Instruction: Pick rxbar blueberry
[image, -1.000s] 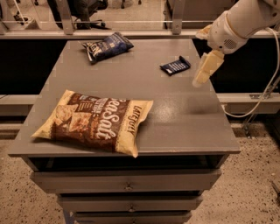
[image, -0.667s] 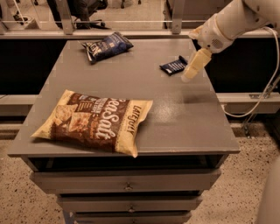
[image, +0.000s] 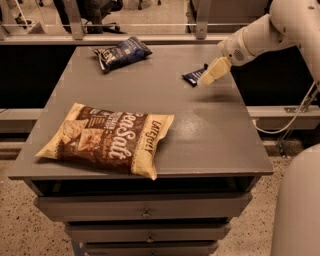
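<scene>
The rxbar blueberry (image: 193, 76) is a small flat dark navy bar lying on the far right part of the grey table (image: 200, 125). My gripper (image: 212, 73) hangs from the white arm that comes in from the upper right. Its cream fingers sit just above and over the right end of the bar, hiding that end.
A larger dark blue snack bag (image: 121, 53) lies at the far left of the table. A big brown-and-cream sea salt chip bag (image: 107, 138) lies at the front left. The table has drawers below and a rail behind. The robot's white body (image: 300, 205) fills the lower right.
The gripper has moved left and toward the far side, from right of the bar to directly over its right end, now covering part of it.
</scene>
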